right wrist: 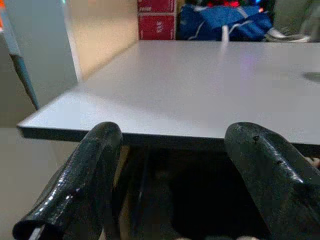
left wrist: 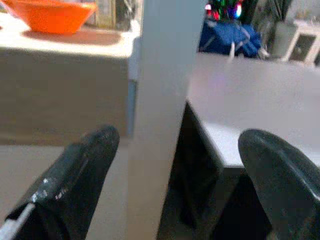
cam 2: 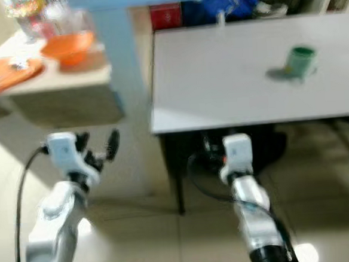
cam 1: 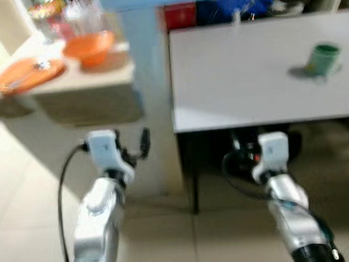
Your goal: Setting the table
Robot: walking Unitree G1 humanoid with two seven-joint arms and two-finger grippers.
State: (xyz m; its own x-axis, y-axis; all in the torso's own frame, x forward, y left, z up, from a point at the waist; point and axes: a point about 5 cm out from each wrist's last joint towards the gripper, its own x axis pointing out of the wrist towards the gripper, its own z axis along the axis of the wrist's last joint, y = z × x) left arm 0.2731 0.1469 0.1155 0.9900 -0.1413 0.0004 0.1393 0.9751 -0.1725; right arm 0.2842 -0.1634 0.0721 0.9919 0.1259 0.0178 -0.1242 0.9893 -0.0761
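Observation:
An orange bowl and an orange plate with something pale lying on it sit on a beige counter at the left. A green cup stands upright on the grey table at the right. My left gripper is held low in front of the counter and a pale blue pillar, open and empty. In the right wrist view, my right gripper is open and empty just below the table's near edge.
Red boxes and a blue bag lie behind the table. More cluttered items stand at the back of the counter. The floor is pale tile. It is dark under the table.

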